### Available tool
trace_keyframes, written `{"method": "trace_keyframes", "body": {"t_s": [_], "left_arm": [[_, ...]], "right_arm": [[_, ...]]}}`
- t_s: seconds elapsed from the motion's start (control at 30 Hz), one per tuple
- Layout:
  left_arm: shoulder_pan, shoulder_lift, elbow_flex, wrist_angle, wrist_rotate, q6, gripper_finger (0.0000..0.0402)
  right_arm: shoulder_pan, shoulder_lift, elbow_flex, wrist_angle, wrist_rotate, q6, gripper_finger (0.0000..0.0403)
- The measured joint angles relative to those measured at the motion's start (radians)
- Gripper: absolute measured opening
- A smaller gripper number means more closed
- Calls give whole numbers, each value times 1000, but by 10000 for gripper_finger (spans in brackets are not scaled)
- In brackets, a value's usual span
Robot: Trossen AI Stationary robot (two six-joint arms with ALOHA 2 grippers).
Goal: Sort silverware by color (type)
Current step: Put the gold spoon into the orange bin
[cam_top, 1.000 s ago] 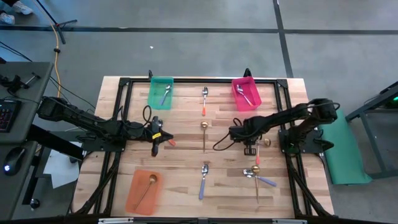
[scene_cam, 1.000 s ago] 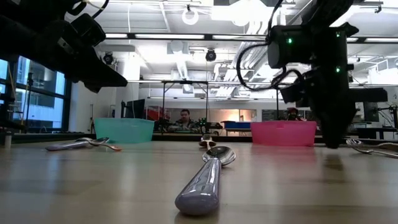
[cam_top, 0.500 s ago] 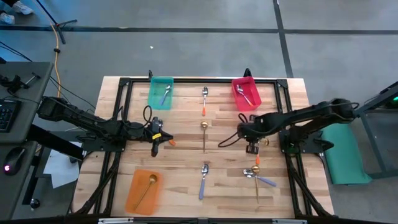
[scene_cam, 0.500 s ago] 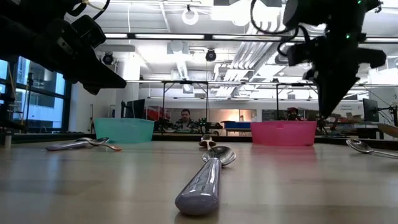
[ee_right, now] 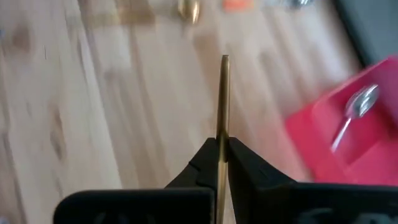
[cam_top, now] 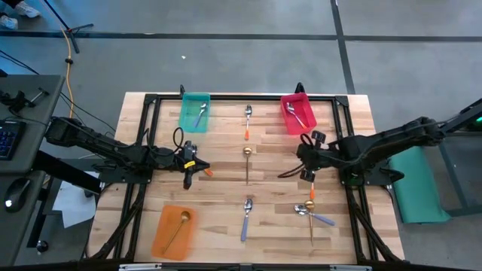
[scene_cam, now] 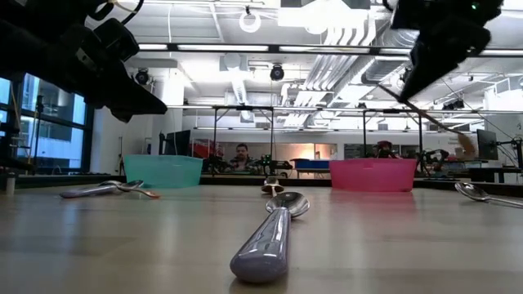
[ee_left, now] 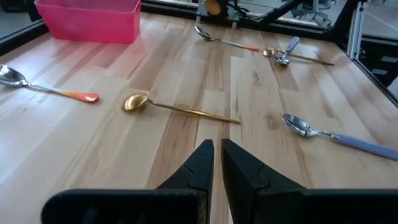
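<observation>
Right hand (ee_right: 222,149) clenched on gold spoon (ee_right: 224,93), lifted off surface (cam_top: 226,150). Left hand (ee_left: 216,163) clenched, empty, waiting. Next: carry gold spoon to orange bin (cam_top: 167,239), near left.

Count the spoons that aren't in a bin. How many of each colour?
Gold spoons: 3, one held in the right claw
Orange-handled spoons: 3
Blue-handled spoons: 3
Total: 9

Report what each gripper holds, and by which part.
The right gripper is shut on a gold spoon, pinching its thin handle; the bowl is out of sight in the wrist view. The left gripper holds nothing, hovering above the table.
</observation>
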Motion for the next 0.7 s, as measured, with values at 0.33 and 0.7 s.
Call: {"method": "trace_keyframes", "body": {"t_s": [0.33,0.7], "left_arm": [[-15,0,0,182,11,103,70],[-50,16,66,214,11,114,154]], "right_arm": [[49,34,-24,501,132,-223,0],[9,248,-141,1151,66,-555,0]]}}
